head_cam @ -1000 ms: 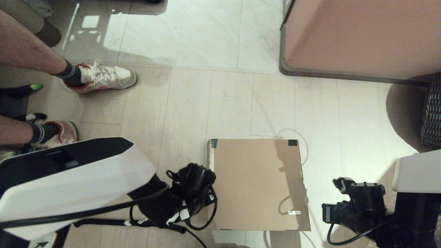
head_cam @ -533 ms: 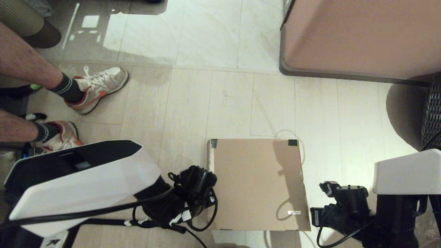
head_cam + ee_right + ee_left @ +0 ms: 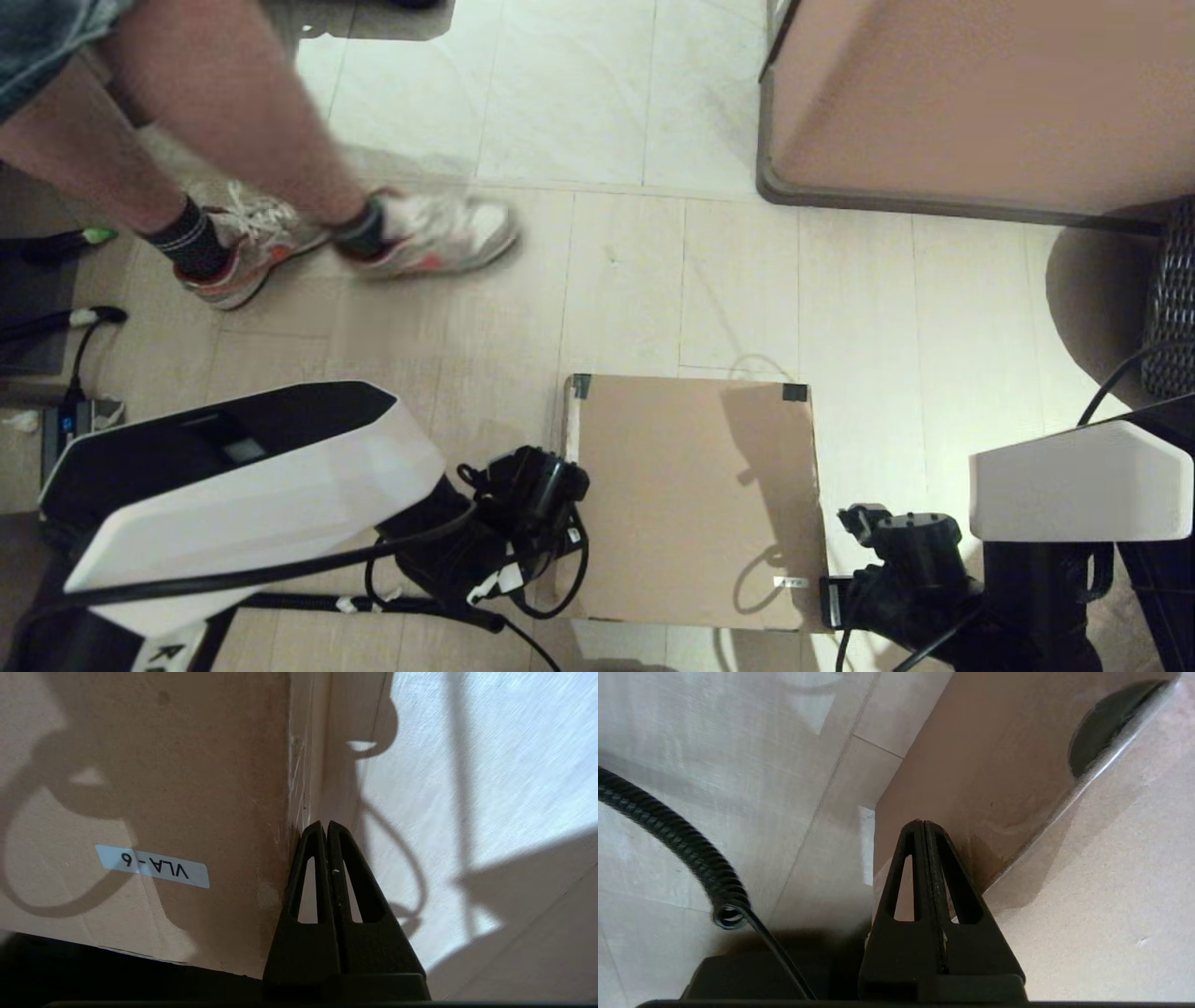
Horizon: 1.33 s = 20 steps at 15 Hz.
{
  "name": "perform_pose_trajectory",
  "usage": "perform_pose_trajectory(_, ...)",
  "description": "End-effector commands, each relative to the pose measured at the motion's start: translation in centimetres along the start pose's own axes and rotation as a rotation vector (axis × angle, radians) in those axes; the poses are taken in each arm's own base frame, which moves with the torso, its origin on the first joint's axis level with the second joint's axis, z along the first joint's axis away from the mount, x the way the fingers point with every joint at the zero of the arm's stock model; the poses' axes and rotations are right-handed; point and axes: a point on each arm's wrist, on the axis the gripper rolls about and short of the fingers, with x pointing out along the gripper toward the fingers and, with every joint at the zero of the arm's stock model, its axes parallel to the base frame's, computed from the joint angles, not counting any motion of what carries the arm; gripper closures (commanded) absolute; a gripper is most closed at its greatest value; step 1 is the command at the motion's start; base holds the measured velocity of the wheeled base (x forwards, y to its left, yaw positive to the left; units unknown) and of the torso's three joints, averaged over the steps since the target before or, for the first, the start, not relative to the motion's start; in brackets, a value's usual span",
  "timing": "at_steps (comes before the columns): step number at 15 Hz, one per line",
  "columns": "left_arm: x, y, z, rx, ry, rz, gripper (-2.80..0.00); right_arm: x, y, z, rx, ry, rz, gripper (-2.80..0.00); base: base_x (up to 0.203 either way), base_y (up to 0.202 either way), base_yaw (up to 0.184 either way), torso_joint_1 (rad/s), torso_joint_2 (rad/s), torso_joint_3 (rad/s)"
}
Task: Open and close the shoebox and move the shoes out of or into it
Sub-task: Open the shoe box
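Note:
The brown cardboard shoebox [image 3: 691, 495] sits on the floor with its lid down, black tape on the two far corners and a white sticker [image 3: 790, 582] near the front right. My left gripper [image 3: 923, 823] is shut and empty, its tips against the box's left side [image 3: 994, 765] just under the lid edge. My right gripper [image 3: 325, 825] is shut and empty too, touching the box's near right corner beside the sticker [image 3: 152, 866]. White sneakers are in view.
A person's legs in silvery sneakers with orange-red accents [image 3: 425, 238] cross the floor at the far left. A pinkish-brown cabinet [image 3: 971, 103] stands at the back right, a woven basket [image 3: 1172, 308] at the right edge. Cables and a power strip [image 3: 70, 425] lie at the left.
My right arm has moved left, up to the box's near right corner. The person has stepped to the right, one foot now farther into the middle. My left arm has barely shifted.

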Motion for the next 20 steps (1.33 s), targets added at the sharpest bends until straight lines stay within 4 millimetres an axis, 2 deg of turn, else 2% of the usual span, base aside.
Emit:
perform_pose_trajectory(1, -0.2, -0.1, 0.0, -0.004, 0.000, -0.009, 0.00, -0.3, 0.9, 0.4, 0.092, -0.019, 0.048, 0.00, 0.000, 0.000, 0.000, 0.000, 0.00, 0.000)
perform_pose_trajectory(5, -1.4, -0.2, 0.7, -0.011, -0.011, -0.021, 0.00, -2.5, 1.4, 1.8, 0.302, -0.040, 0.137, 0.00, 0.000, 0.000, 0.000, 0.000, 0.00, 0.000)
perform_pose_trajectory(8, -2.7, 0.1, 1.1, -0.014, -0.013, -0.023, 0.00, -4.4, 1.6, 2.0, 0.434, -0.016, 0.208, 0.00, 0.000, 0.000, 0.000, 0.000, 0.00, 0.000)
perform_pose_trajectory(17, -5.8, 0.0, 2.6, -0.027, -0.036, -0.046, 0.00, -9.0, 1.7, 1.1, 0.645, 0.103, 0.354, 0.00, 0.000, 0.000, 0.000, 0.000, 0.00, 0.000)
perform_pose_trajectory(20, -6.6, -0.1, 3.1, -0.031, -0.048, -0.052, 0.00, -10.2, 1.7, 0.3, 0.668, 0.169, 0.396, 0.00, 0.000, 0.000, 0.000, 0.000, 0.00, 0.000)
